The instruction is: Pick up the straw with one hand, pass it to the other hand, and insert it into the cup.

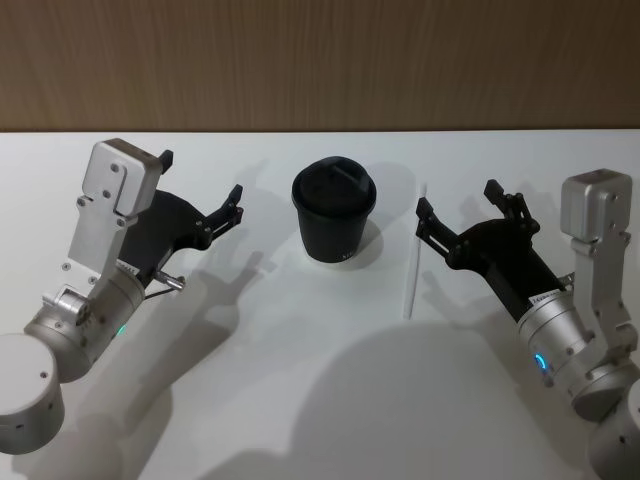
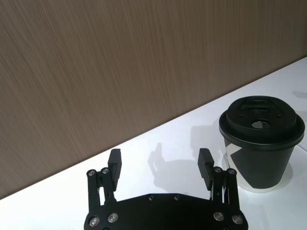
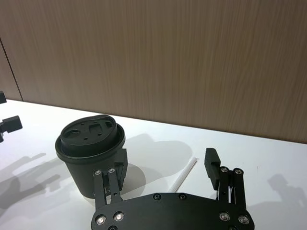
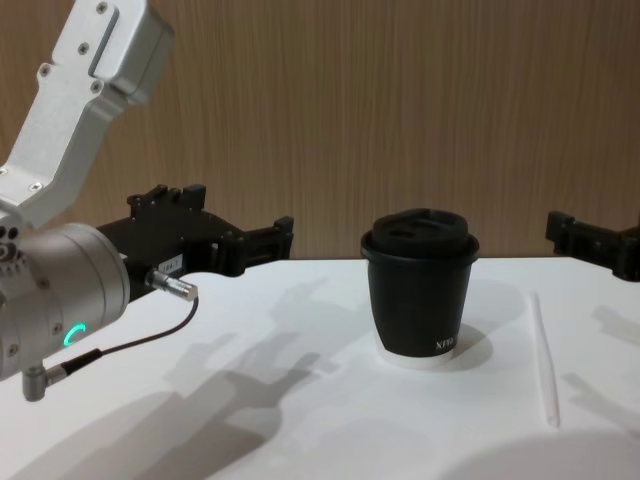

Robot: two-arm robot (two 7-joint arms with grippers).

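Note:
The black cup (image 1: 335,212) with its domed lid stands upright mid-table, also seen as the cup (image 4: 420,290) from the chest. To its right the white straw (image 1: 414,260) lies flat on the table, pointing away from me. My right gripper (image 1: 457,200) hovers open just right of the straw. In the right wrist view the straw (image 3: 184,175) runs between the open fingers of the right gripper (image 3: 167,158), with the cup (image 3: 93,153) beside it. My left gripper (image 1: 200,178) is open and empty, left of the cup. Its wrist view shows the left gripper (image 2: 159,158) and the cup (image 2: 261,143).
The white table (image 1: 300,380) ends at a wood-panelled wall (image 1: 320,60) close behind the cup. A silver plug and black cable (image 4: 170,285) hang under the left wrist. Both arms cast broad shadows on the tabletop.

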